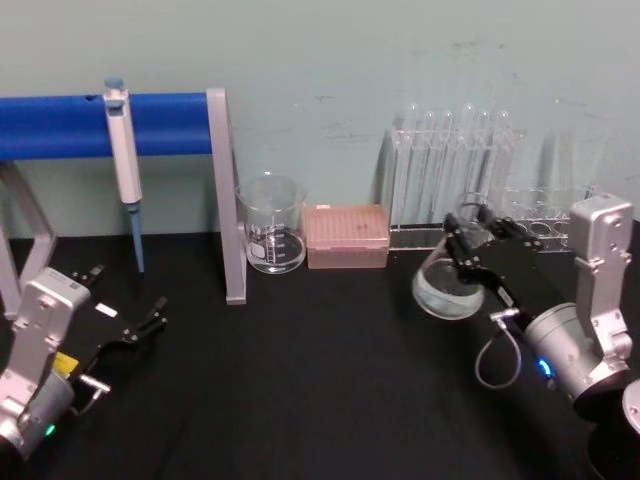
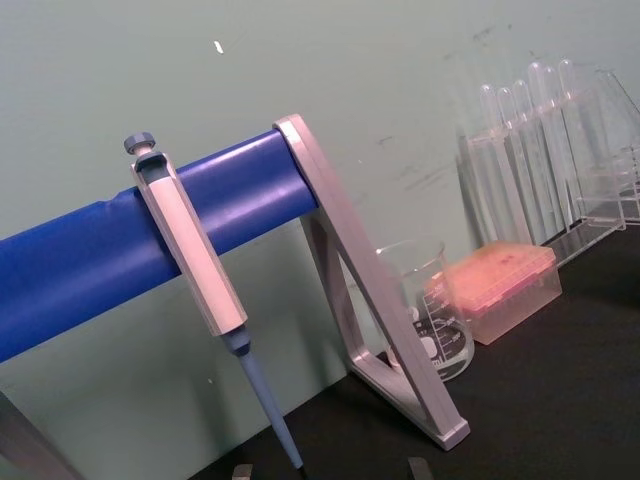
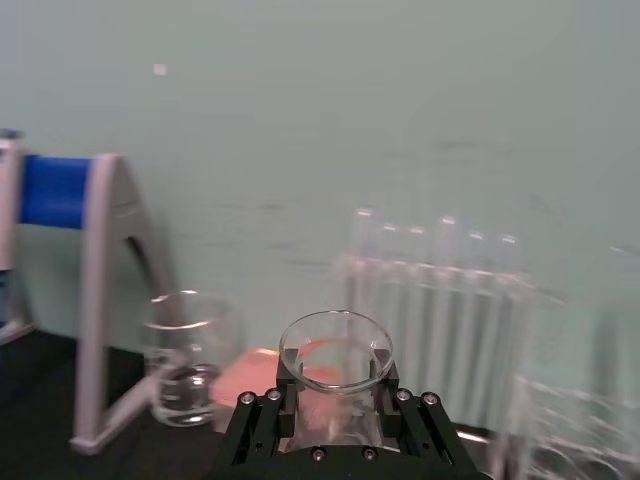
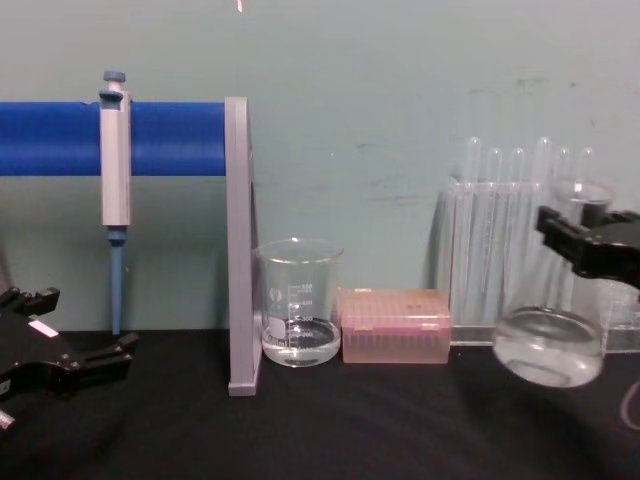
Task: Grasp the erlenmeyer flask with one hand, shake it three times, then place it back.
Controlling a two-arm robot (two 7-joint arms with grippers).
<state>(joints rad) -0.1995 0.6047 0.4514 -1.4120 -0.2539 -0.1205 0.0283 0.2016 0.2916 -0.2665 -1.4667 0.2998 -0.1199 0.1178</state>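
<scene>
The erlenmeyer flask (image 1: 445, 287) is off the black table, tilted, with some clear liquid in its wide base (image 4: 549, 349). My right gripper (image 1: 468, 245) is shut on its narrow neck, just below the flared rim (image 3: 335, 350). In the right wrist view the black fingers (image 3: 262, 422) sit on both sides of the neck. In the chest view the right gripper (image 4: 588, 243) comes in from the right edge with the flask hanging under it. The left gripper (image 1: 126, 294) rests open at the table's near left, holding nothing, and also appears in the chest view (image 4: 62, 352).
A glass beaker (image 1: 272, 226) with a little liquid stands by the back wall. Beside it are a pink tip box (image 1: 345, 237) and a clear test tube rack (image 1: 452, 175). A pipette (image 1: 123, 160) hangs on the blue bar stand (image 1: 226, 200) at left.
</scene>
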